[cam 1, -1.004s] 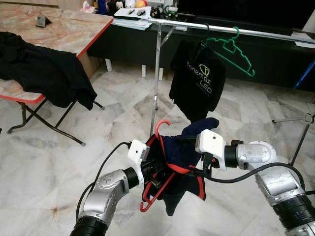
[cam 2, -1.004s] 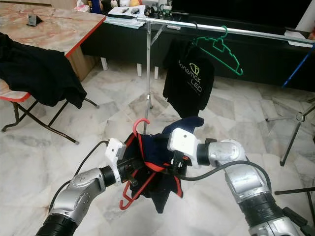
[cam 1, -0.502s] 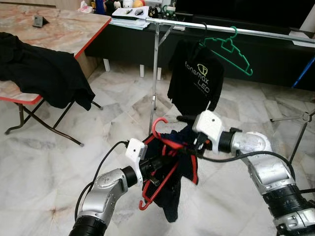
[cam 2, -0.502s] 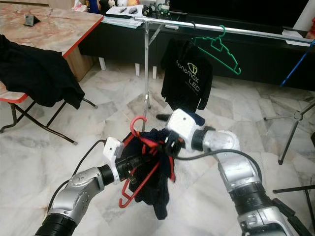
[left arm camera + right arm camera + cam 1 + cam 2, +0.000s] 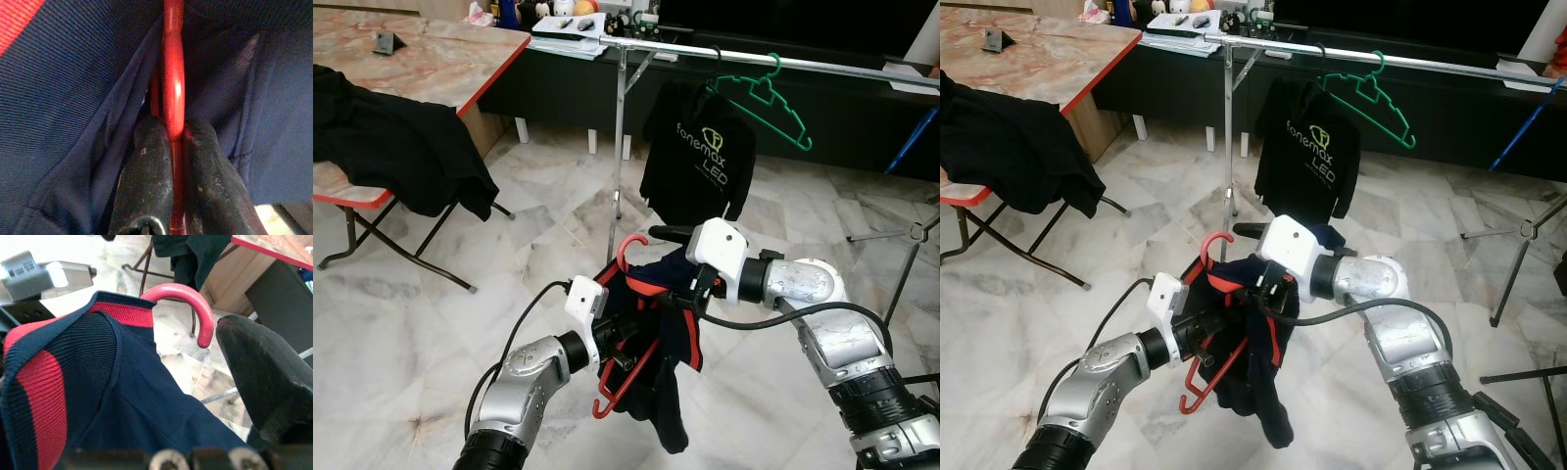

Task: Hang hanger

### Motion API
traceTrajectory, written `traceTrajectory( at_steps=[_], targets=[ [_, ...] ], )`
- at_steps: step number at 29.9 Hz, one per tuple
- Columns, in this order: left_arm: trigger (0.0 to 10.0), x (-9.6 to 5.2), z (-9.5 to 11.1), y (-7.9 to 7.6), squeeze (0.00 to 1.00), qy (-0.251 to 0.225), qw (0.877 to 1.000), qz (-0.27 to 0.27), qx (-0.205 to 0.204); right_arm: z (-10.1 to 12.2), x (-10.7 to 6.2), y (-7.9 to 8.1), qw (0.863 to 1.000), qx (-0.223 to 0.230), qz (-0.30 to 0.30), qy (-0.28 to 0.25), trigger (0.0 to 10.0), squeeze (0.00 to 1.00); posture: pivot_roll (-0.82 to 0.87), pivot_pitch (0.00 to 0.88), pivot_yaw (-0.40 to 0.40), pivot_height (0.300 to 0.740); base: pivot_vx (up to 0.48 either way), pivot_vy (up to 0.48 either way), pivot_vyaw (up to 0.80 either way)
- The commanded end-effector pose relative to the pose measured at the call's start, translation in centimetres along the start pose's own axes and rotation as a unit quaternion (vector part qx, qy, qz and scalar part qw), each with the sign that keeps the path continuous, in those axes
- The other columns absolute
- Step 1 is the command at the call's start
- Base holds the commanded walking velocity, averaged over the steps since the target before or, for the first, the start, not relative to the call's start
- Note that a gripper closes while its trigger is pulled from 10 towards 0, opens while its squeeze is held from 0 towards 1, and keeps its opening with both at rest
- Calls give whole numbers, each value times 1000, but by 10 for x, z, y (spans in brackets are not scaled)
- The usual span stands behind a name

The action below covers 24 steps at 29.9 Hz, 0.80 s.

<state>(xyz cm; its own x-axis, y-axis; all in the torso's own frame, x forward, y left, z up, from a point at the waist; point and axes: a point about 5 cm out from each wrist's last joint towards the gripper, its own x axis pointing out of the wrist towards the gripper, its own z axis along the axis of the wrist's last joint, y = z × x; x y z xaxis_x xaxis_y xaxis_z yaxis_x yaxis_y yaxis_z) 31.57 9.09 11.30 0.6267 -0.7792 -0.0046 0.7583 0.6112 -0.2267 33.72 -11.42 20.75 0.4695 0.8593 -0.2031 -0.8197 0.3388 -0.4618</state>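
While your left end effector (image 5: 619, 345) clamps the red hanger (image 5: 628, 377), the right end effector (image 5: 677, 294) is open at the navy shirt (image 5: 661, 338); next, go on fitting the shirt onto the hanger

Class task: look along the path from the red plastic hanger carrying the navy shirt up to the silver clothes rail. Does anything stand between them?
Nothing visible blocks the red plastic hanger from the silver clothes rail; a black printed T-shirt and green hanger already occupy part of it.

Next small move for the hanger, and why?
Probably hold the red hanger still while the right gripper fits the shirt onto it. The left gripper is shut on its bar, the navy shirt is still being draped on it by the right gripper, and the hook sits well below the rail.
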Motion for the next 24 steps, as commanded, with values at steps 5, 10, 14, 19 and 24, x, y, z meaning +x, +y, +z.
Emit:
traceTrajectory(
  at_steps=[5,10,14,19,24],
  targets=[
    [10000,4,5,-3,0,-19,1000,-8,4,6,1,-13,996,-68,-29,47,10000,1000,-36,161,-98,740,0,0,0],
    [10000,4,5,-4,0,-19,1000,-8,3,5,0,-21,992,-79,-58,79,10000,1000,-38,161,-99,740,0,0,0],
    [10000,4,4,-4,0,-19,1000,-7,3,2,0,-18,987,-106,-44,113,10000,1000,-41,161,-101,740,0,0,0],
    [10000,4,4,-4,0,-19,1000,-6,2,3,-2,-12,983,-130,-15,126,10000,1000,-44,161,-101,740,0,0,0],
    [10000,5,3,-5,0,-20,1000,-7,1,13,0,-13,981,-153,-11,119,10000,1000,-49,161,-103,740,0,0,0]
  ],
)
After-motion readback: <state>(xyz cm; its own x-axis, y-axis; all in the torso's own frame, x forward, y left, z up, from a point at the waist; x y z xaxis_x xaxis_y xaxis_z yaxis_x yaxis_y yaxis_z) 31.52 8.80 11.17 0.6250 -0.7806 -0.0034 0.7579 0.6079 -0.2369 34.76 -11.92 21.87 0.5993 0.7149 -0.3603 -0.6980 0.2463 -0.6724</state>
